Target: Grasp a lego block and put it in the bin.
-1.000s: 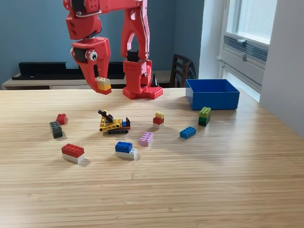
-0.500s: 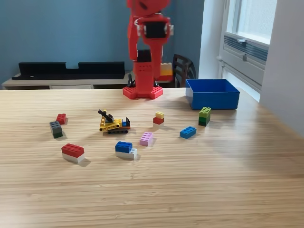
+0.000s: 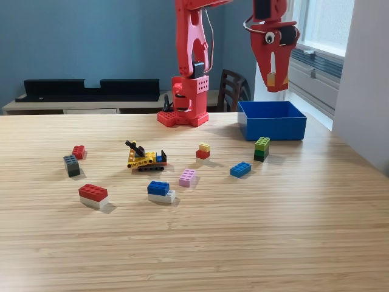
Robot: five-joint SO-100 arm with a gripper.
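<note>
My red gripper (image 3: 275, 80) hangs in the air above the blue bin (image 3: 271, 120) at the exterior view's right. It is shut on a small yellow and orange lego block (image 3: 271, 78) that shows between its fingers. The bin stands on the wooden table, and its inside is mostly hidden by its near wall. Several other lego blocks lie on the table, among them a green stack (image 3: 262, 148), a blue block (image 3: 240, 169) and a yellow-on-red block (image 3: 203, 151).
A yellow lego vehicle (image 3: 144, 157) sits mid-table. A pink block (image 3: 187, 177), a blue-on-white block (image 3: 160, 191), a red-on-white block (image 3: 93, 195), a grey block (image 3: 72, 165) and a red block (image 3: 78, 151) lie to the left. The arm's red base (image 3: 184, 112) stands behind.
The arm has swung from the exterior view's left across to the right, carrying the yellow block from above the table's left half to above the bin.
</note>
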